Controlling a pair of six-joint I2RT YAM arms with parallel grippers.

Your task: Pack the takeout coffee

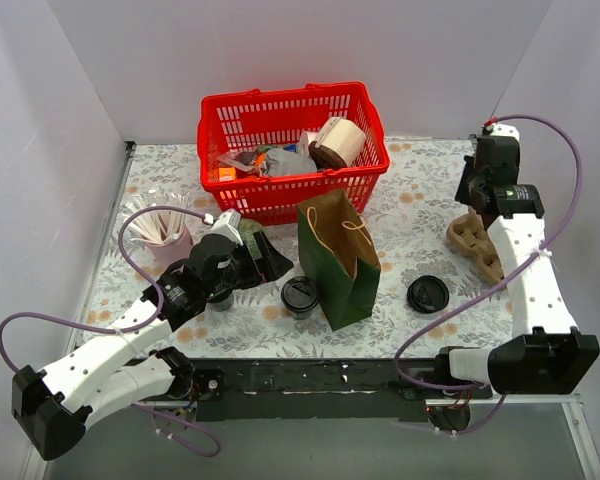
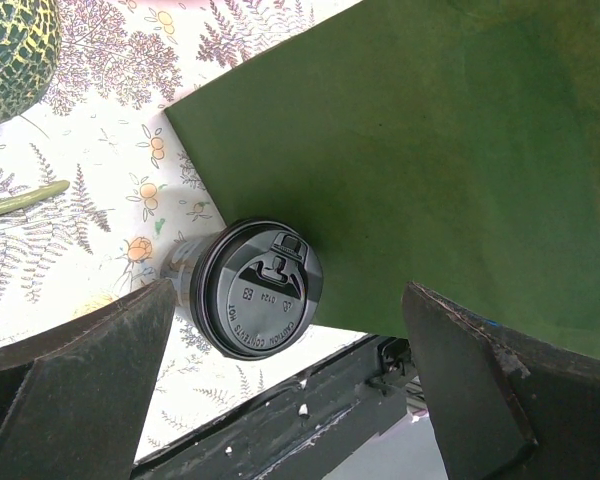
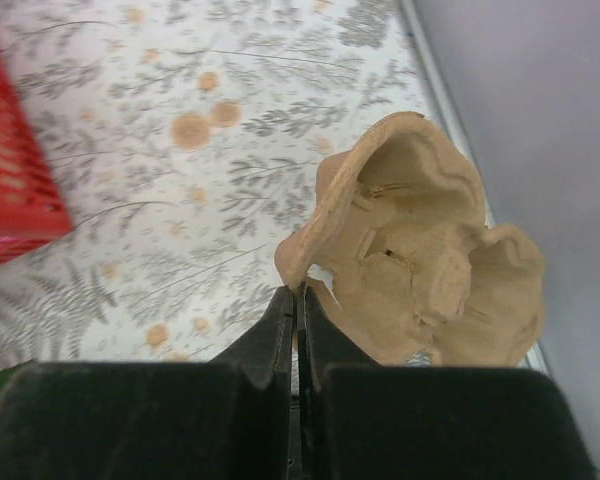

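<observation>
So the small black disposable cup with sip lid stands upright on the floral worktop, just beside the green paper bag at its 3 o'clock. Nearer is the left hand, wide open and empty, cup at its 4 o'clock. Meanwhile the right hand looks pinched shut on the tan cardboard cup tray, well apart.

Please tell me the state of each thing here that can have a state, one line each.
takeout coffee: upright, lid on.
green paper bag: standing, mouth open.
loose black lid: lying flat, on no cup.
cardboard cup tray: rim pinched.
left end effector: open, holding nothing.
right end effector: shut on the cardboard cup tray.
</observation>
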